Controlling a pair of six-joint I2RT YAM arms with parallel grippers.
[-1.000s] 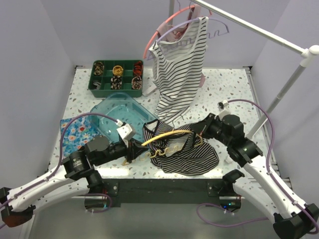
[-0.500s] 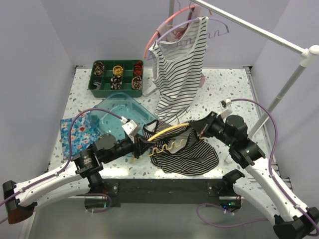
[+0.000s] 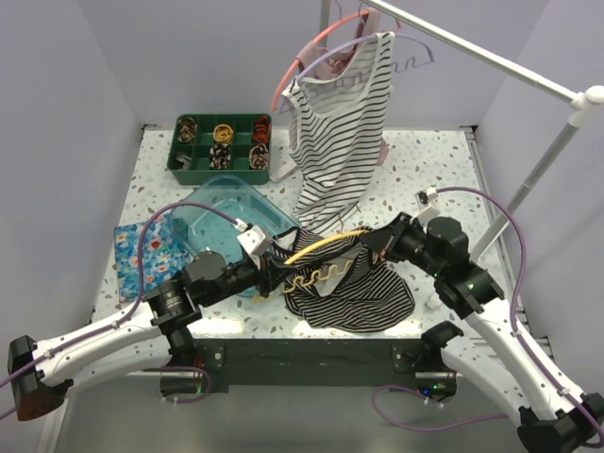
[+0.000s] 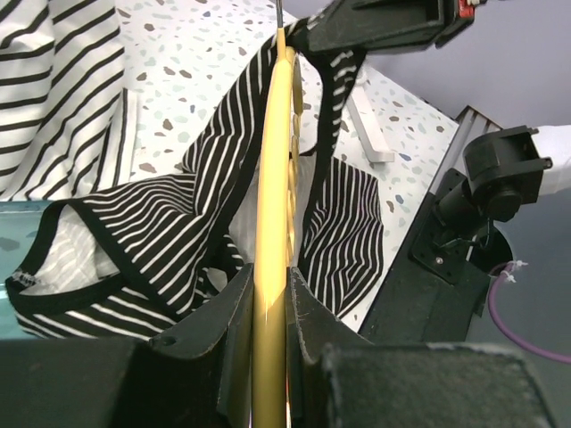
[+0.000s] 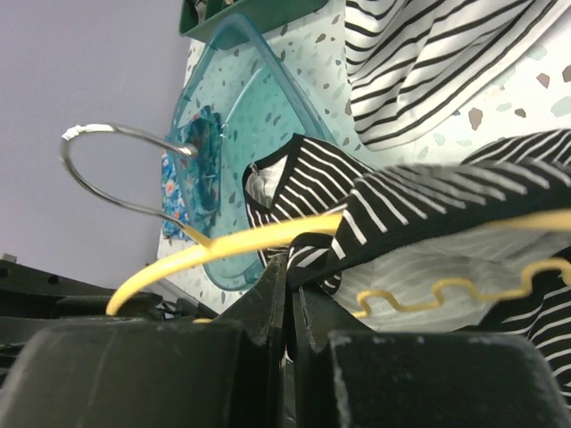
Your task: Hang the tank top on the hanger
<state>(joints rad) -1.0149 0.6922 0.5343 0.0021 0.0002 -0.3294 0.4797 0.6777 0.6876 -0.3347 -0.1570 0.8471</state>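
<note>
The dark tank top point(image 3: 354, 294) lies crumpled near the table's front edge, its upper part lifted. The yellow hanger point(image 3: 319, 248) stands above it, one arm running under the lifted fabric. My left gripper point(image 3: 268, 275) is shut on the hanger's near end. In the left wrist view the hanger point(image 4: 278, 169) runs straight out from between the left gripper's jaws point(image 4: 269, 294), with the tank top point(image 4: 169, 234) draped on both sides of it. My right gripper point(image 3: 375, 243) is shut on the tank top's black edge. The right wrist view shows that fold point(image 5: 352, 234) pinched in the right gripper point(image 5: 290, 272), with the hanger point(image 5: 241, 241) and its metal hook point(image 5: 107, 134) beyond.
A mostly white striped tank top point(image 3: 338, 127) hangs from the rack bar point(image 3: 472, 49) and reaches down to the table behind the work. A teal bin point(image 3: 229, 209), a floral cloth point(image 3: 142, 253) and a green compartment tray point(image 3: 222, 143) sit at the left and back.
My left arm has pushed right and forward, carrying the hanger's near end closer to the tank top. The right gripper has barely moved and keeps its hold.
</note>
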